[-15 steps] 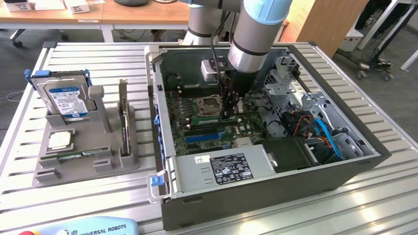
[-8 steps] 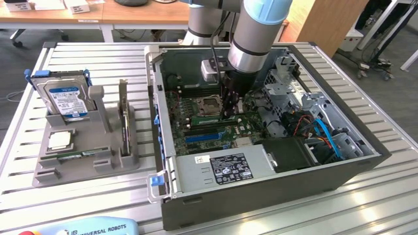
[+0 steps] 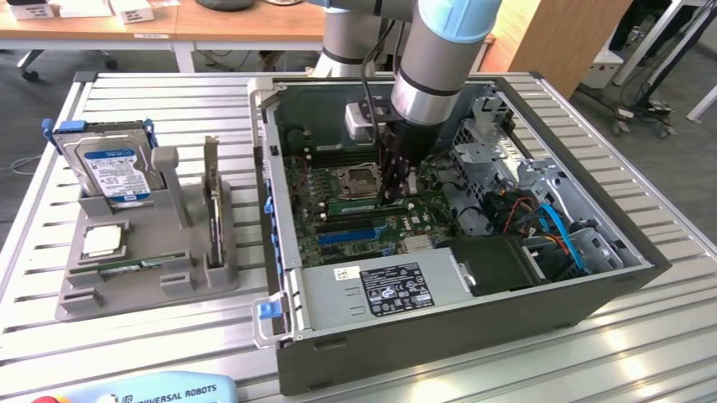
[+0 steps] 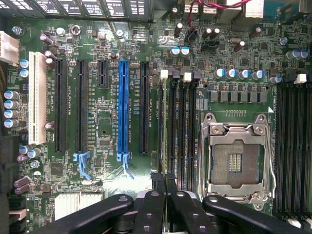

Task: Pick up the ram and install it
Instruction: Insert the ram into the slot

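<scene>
1 slatted metal table (image 3: 650, 353); wooden desks (image 3: 168, 25) behind it, grey floor. 1 open computer case (image 3: 448, 323) lying on its side on the table. 1 arm (image 3: 431, 59) coming down into the case and hiding part of the board. 1 motherboard (image 4: 107, 122) inside, with 1 labelled power supply (image 3: 381, 290) along the case's near wall and blue cables (image 3: 560, 235) at the exterior view's right.

1 grey holder (image 3: 140, 294) sits on the table at the exterior view's left, apart from the case. It carries 1 hard drive (image 3: 112, 168) upright, 1 expansion card (image 3: 211, 193) upright, 1 processor chip (image 3: 103, 241) flat and 1 green stick (image 3: 140, 267) lying in the front groove.

On the board: 1 empty CPU socket (image 4: 237, 156), 1 blue slot (image 4: 123, 107), 1 white slot (image 4: 36, 97), 3 long black slots.

1 ram (image 3: 356, 206), on edge in a memory slot between the CPU socket and the blue slot. In the wrist view it is a thin edge-on strip (image 4: 167, 122).

1 gripper (image 3: 392, 195) at the ram's end, low over the board (image 4: 164, 192). Its black fingers (image 4: 152, 204) are nearly together and appear pinched on the ram's end.
</scene>
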`<state>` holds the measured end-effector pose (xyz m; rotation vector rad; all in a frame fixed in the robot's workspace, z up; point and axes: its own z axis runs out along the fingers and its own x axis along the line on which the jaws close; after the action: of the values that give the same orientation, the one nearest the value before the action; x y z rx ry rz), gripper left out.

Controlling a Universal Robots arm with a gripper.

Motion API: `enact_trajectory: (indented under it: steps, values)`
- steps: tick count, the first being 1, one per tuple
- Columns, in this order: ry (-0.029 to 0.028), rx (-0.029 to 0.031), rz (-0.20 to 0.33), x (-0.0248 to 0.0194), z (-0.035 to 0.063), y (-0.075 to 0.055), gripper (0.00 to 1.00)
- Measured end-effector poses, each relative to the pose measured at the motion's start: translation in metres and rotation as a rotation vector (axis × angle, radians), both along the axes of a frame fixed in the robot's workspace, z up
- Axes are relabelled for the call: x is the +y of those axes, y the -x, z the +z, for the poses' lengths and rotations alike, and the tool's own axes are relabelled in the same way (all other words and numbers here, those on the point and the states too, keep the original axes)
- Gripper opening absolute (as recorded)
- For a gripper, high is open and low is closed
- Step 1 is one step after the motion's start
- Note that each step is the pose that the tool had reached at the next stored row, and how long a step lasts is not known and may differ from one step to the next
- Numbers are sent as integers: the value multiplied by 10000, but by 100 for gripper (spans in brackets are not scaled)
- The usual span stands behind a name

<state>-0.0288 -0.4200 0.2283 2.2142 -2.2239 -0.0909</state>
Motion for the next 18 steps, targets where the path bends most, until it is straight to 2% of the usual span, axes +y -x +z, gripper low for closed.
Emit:
enact_trajectory:
  steps: [15, 16, 17, 18]
  values:
    - [1, 1, 0, 0, -31, 0, 12]
    - [2, 1, 0, 0, -31, 0, 13]
    - [2, 1, 1, 0, -30, 0, 18]
    - [2, 1, 0, 0, -30, 0, 18]
